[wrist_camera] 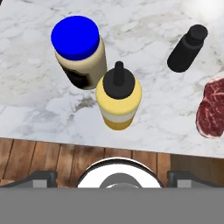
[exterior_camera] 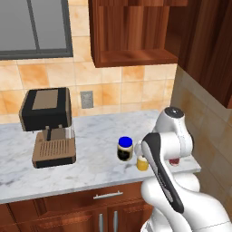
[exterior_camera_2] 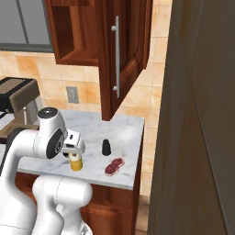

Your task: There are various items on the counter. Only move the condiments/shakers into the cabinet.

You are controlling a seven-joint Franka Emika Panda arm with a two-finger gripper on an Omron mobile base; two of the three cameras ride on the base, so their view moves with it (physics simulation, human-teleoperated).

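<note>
Four items crowd the marbled counter's point(wrist_camera: 39, 113) front right corner: bottle point(wrist_camera: 118, 101) nearest the edge, jar point(wrist_camera: 80, 51) at its ten o'clock, shaker point(wrist_camera: 187, 49) at two, steak point(wrist_camera: 213, 109) at three. Gripper point(wrist_camera: 112, 177) spread wide above them. The cabinet point(exterior_camera: 131, 34) hangs open overhead.

On marble worktop point(wrist_camera: 39, 105): one blue-lidded jar point(wrist_camera: 79, 52), one yellow squeeze bottle point(wrist_camera: 118, 97), one black shaker point(wrist_camera: 187, 49), one red raw steak point(wrist_camera: 212, 109), one coffee machine point(exterior_camera: 49, 126). Above: one wall cabinet point(exterior_camera: 131, 31).
</note>
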